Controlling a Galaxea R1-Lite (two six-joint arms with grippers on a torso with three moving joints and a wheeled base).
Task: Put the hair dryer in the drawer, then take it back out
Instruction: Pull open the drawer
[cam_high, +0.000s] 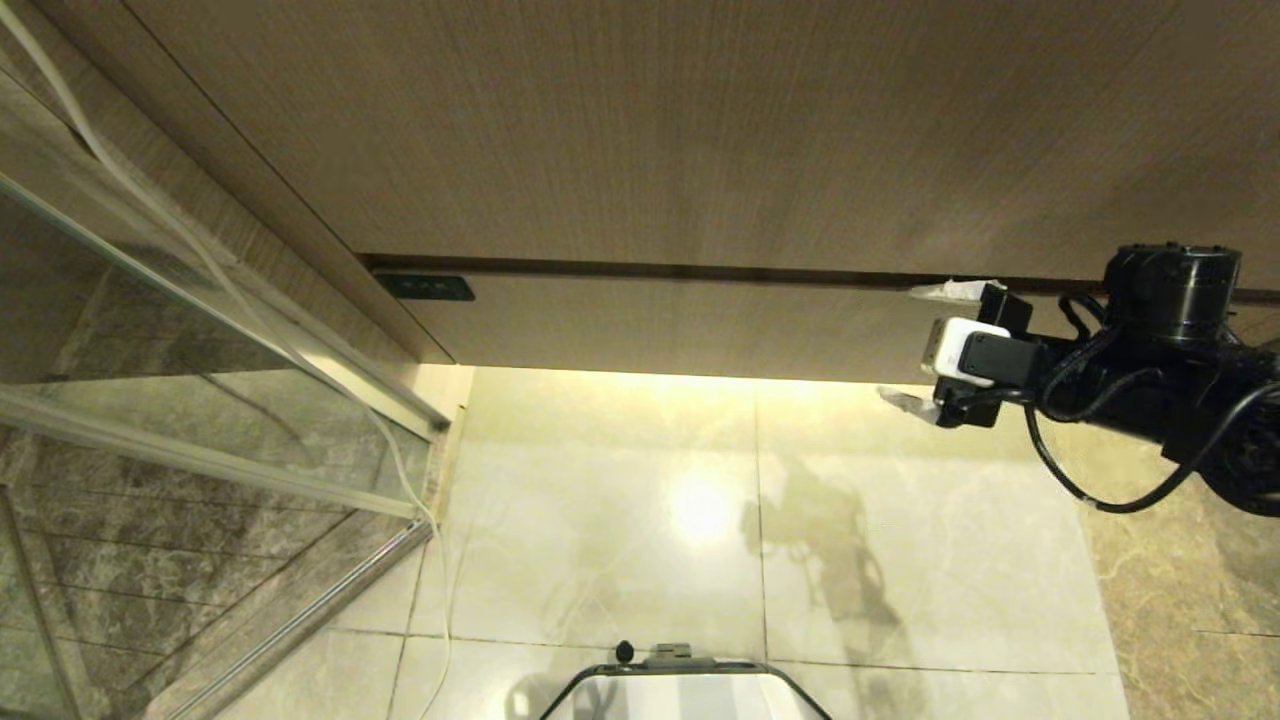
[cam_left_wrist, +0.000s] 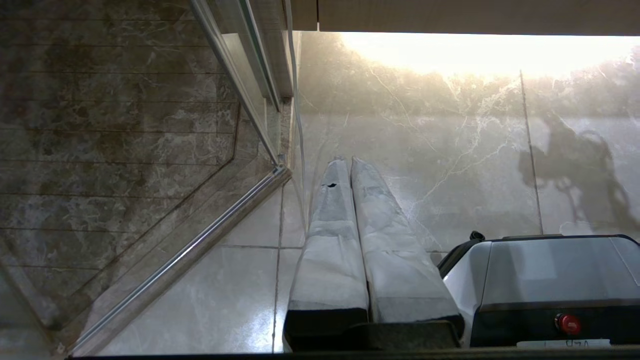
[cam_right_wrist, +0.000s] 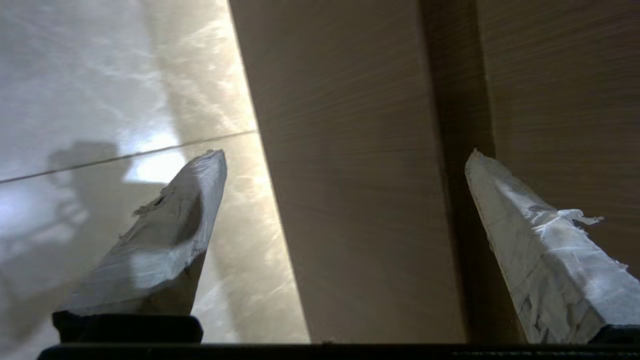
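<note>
A robot's right pincer (cam_high: 912, 345) reaches in from the right with its taped fingers spread wide and empty, straddling the front of the closed drawer (cam_high: 680, 322) near its right end: one fingertip sits at the dark seam under the taller wood-grain panel (cam_high: 640, 130), the other just below the drawer's lower edge. The left pincer (cam_left_wrist: 345, 162) hangs parked over the floor (cam_high: 620, 500) with its fingers pressed together, holding nothing. The hair dryer shows in no view, so where it lies cannot be told. The drawer front is flat and handleless, with only a small dark label (cam_high: 424, 288) at its left corner; it looks stiff and smooth, likely slippery to padded tips, so the best purchase is probably the top seam or the under-edge, pulled evenly. The room is a bathroom: glossy pale marble tiles throwing back a strip of light from beneath the cabinet, a glass shower partition (cam_high: 180, 370) and darker stone on the left, and the robot's own base (cam_high: 685, 690) at the near edge
</note>
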